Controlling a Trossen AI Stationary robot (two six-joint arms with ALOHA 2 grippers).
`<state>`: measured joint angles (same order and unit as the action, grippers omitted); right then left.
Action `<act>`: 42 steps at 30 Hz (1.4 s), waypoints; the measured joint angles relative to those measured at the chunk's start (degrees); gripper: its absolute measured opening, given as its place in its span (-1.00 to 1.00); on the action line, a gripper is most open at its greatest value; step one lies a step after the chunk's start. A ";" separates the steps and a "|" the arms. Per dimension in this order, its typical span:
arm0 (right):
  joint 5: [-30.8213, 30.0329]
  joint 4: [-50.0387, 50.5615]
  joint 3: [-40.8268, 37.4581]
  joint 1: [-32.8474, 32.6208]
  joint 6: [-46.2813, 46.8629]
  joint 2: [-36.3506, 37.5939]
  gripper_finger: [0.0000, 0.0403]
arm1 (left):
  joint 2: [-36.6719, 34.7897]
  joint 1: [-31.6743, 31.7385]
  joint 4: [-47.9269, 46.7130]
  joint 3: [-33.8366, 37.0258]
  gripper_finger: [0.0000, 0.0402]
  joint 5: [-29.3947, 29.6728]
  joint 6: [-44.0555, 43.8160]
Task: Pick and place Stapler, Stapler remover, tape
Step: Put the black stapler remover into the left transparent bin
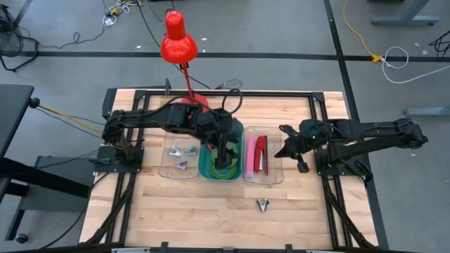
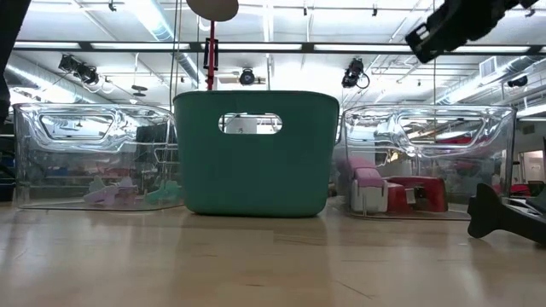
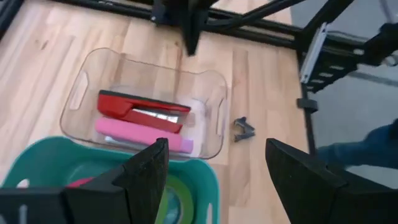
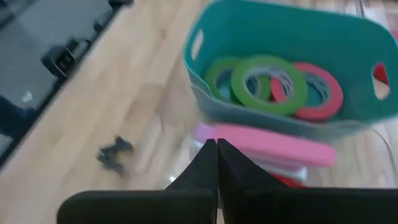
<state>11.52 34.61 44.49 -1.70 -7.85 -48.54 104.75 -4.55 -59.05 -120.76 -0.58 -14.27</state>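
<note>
A teal bin [image 1: 211,169] at the table's middle holds green and red tape rolls [image 4: 280,84]. A clear tray [image 1: 275,172] to its right holds a red stapler [image 3: 143,109] and a pink stapler [image 3: 140,134]. A clear tray [image 1: 169,165] to its left holds several stapler removers [image 1: 181,156]. One dark stapler remover [image 1: 262,204] lies on the bare table near the front edge. My left gripper [image 3: 214,180] is open and empty above the teal bin [image 3: 37,168]. My right gripper [image 4: 216,168] is shut and empty, above the stapler tray's right end [image 1: 285,149].
A red desk lamp [image 1: 177,41] stands at the table's far edge behind the teal bin. The black frame rails [image 1: 323,119] run along the table's sides. Bare wood lies in front of the three containers, around the loose stapler remover [image 3: 244,128].
</note>
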 joint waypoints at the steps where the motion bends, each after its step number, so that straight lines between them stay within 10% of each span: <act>1: -0.01 -0.78 0.00 -0.86 0.46 0.11 -1.00 | -0.02 -0.35 -0.32 0.17 0.34 0.89 0.09; 18: -5.09 -4.85 -0.01 -14.25 4.80 0.12 -1.00 | -0.80 -3.21 2.41 16.32 0.30 4.34 -1.69; 42: -12.76 -0.32 -0.02 -24.53 0.70 -11.20 -1.00 | -15.76 -12.66 4.45 27.53 -0.46 13.13 -8.80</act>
<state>-1.24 34.29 44.47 -26.23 -7.15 -59.74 88.99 -17.21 -54.61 -93.23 12.55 -23.07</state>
